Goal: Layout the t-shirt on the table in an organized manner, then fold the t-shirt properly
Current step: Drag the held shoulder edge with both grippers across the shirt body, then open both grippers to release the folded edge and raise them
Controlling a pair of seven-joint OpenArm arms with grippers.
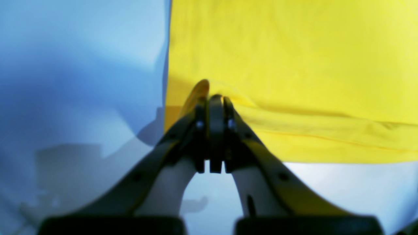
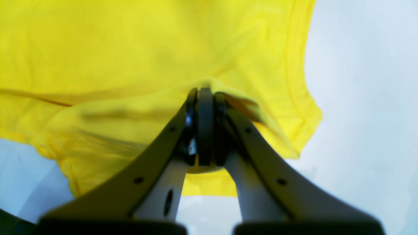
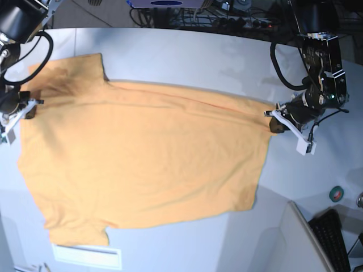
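Two grippers, left [image 3: 271,120] and right [image 3: 28,107], apparently pinching one t-shirt [image 3: 147,164].

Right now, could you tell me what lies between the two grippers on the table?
In the base view, only the t-shirt spans the stretch between the left gripper and right gripper, spread on the table. Each gripper is shut on an edge.

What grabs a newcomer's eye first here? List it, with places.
The big orange-yellow t-shirt spread nearly flat across the white table dominates the base view. At its opposite ends, the left gripper and the right gripper each pinch an edge of the fabric, jaws closed on a raised fold in both wrist views.
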